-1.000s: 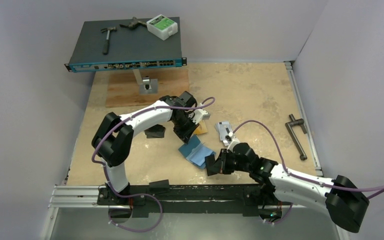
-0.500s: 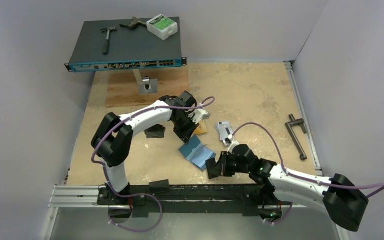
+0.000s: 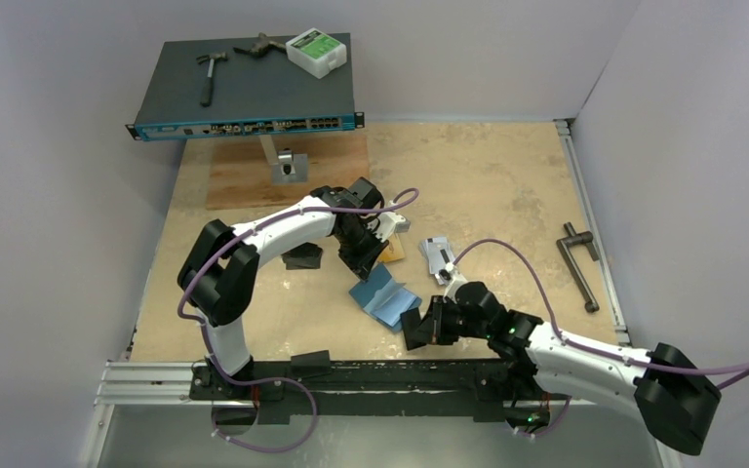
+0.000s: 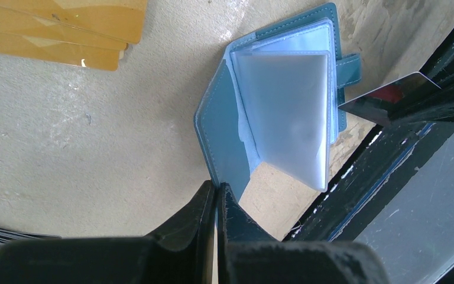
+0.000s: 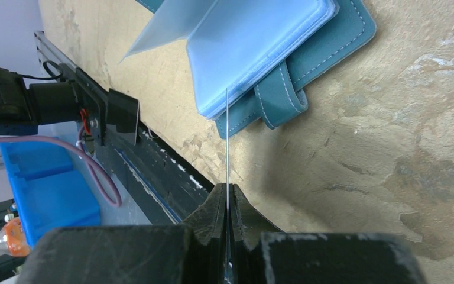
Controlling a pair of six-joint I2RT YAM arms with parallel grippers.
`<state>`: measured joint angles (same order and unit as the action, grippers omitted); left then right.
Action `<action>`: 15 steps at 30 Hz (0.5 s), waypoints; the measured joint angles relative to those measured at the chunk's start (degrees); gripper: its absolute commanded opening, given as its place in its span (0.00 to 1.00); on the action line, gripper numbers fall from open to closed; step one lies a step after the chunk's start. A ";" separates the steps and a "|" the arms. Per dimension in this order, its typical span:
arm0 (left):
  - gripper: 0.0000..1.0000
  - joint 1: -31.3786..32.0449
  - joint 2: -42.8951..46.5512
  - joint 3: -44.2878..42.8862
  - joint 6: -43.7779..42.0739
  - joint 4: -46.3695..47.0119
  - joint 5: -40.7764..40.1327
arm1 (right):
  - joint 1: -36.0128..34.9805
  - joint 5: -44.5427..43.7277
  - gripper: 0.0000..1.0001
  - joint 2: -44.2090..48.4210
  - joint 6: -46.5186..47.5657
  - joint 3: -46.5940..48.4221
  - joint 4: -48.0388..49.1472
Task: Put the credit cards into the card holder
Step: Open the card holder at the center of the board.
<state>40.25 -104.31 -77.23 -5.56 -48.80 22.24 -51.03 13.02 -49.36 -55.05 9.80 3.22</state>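
**One card at the pocket, the rest unfiled**

One black card (image 4: 390, 97) is pinched edge-on in the right tool (image 5: 227, 192), its far end brought to the mouth of the clear pockets of the card holder (image 4: 284, 106). The holder lies open on the worktop (image 3: 488, 185) between the two arms. The left tool (image 4: 217, 190) is pressed together at the corner of the raised teal cover; whether the cover is actually nipped cannot be told.

The pockets that can be seen appear empty, so the task is judged to be at its first insertion, not yet made. Left to be filed are the orange-gold credit cards (image 4: 59, 29), stacked just beyond the holder, and a small silver-grey pile (image 3: 436, 253) to the right of it.

No brand, name or number can be read on the held card or on the holder. A green label is carried by the white box (image 3: 317, 51) at the back, but its print is too small to be made out.
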 measured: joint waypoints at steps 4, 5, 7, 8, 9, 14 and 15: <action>0.00 0.00 0.00 0.02 0.02 0.00 0.09 | 0.00 0.02 0.00 0.31 0.00 -0.09 0.00; 0.00 0.00 0.00 0.02 0.02 0.00 0.09 | 0.00 0.04 0.00 0.13 0.00 -0.13 0.00; 0.00 0.00 0.00 0.02 0.02 0.00 0.11 | 0.00 0.04 0.00 -0.31 0.02 -0.17 0.02; 0.00 0.00 0.00 0.00 0.02 0.00 0.11 | 0.00 0.04 0.00 -0.66 0.02 -0.20 0.02; 0.00 0.00 0.02 0.02 0.02 0.00 0.11 | 0.00 0.04 0.00 -0.96 0.02 -0.20 0.04; 0.00 0.00 0.26 0.26 0.02 0.09 0.13 | 0.00 0.02 0.00 -1.25 0.00 -0.85 0.22; 0.00 0.00 0.28 0.26 0.02 0.11 0.15 | 0.00 0.04 0.00 -1.25 0.00 -0.90 0.20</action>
<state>40.25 -104.03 -76.97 -5.54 -48.69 22.39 -51.03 13.06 -50.61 -55.05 8.91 3.42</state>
